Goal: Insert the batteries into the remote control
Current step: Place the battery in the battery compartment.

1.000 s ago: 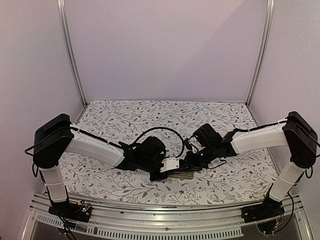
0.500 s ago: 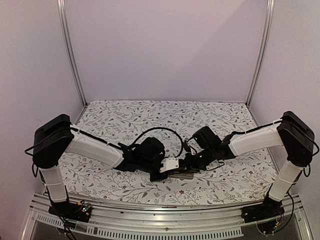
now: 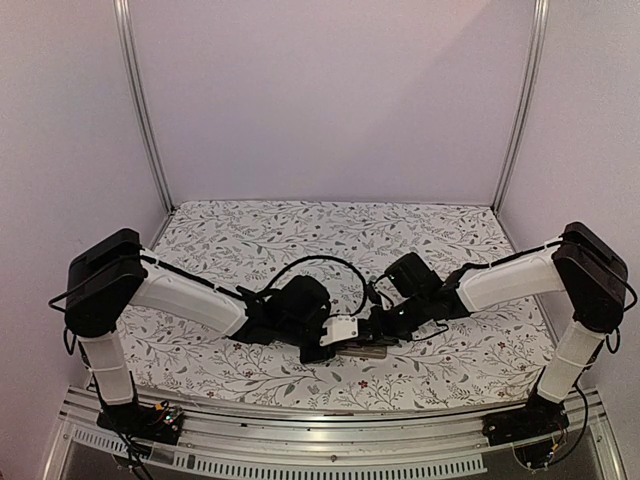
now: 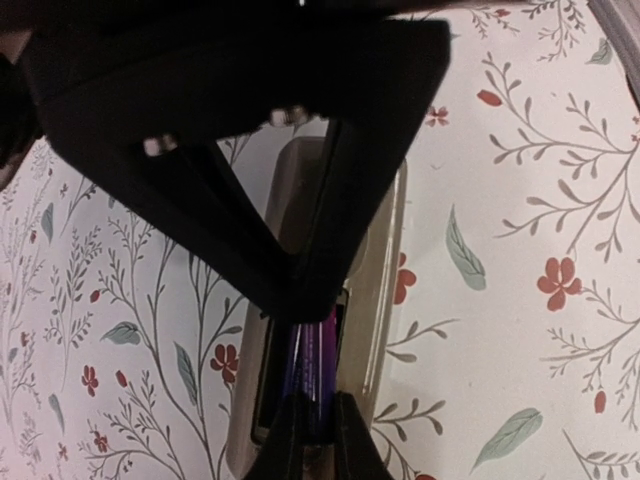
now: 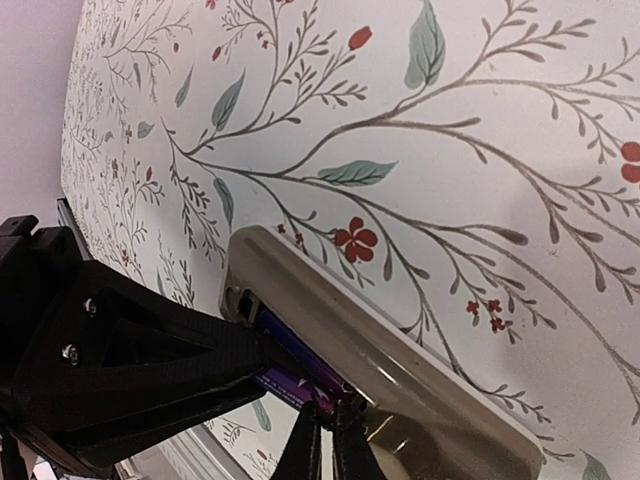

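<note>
Flowers cover the table (image 3: pixel 300 230), and we see the remote control (image 3: pixel 366 352) lying on it, back side up, near the front edge in the middle. Left of the remote control, the left gripper (image 3: pixel 333 350) reaches over it. Its fingers (image 4: pixel 292 440) are close together and pinch one end of a purple battery (image 4: pixel 318 365). The battery lies in the open slot in the remote control's back. Right of the remote control, the right gripper (image 3: pixel 374 336) leans in low. Its fingers (image 5: pixel 305 450) are pressed together, and their tips touch the battery.
</note>
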You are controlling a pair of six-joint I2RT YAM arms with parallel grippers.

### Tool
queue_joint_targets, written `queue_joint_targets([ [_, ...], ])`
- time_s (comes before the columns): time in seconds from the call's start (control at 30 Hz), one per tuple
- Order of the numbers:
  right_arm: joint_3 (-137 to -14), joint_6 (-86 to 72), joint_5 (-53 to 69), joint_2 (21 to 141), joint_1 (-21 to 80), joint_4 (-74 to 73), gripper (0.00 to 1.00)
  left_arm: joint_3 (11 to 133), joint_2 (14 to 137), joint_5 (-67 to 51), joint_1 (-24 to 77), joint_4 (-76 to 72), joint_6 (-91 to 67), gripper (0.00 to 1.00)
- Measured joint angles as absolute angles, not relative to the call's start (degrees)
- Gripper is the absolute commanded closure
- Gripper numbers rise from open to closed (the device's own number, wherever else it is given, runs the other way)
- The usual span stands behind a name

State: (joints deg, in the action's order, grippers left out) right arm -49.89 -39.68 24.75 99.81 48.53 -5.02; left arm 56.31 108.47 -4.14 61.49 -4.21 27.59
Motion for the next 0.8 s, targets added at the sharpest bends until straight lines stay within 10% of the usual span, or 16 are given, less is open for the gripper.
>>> queue_joint_targets([
  [0.8,-49.32,-39.86,21.71,99.85,50.54,-3.95,0.97,56.12,107.37,-2.52,61.60,-2.22,26.92,0.72],
])
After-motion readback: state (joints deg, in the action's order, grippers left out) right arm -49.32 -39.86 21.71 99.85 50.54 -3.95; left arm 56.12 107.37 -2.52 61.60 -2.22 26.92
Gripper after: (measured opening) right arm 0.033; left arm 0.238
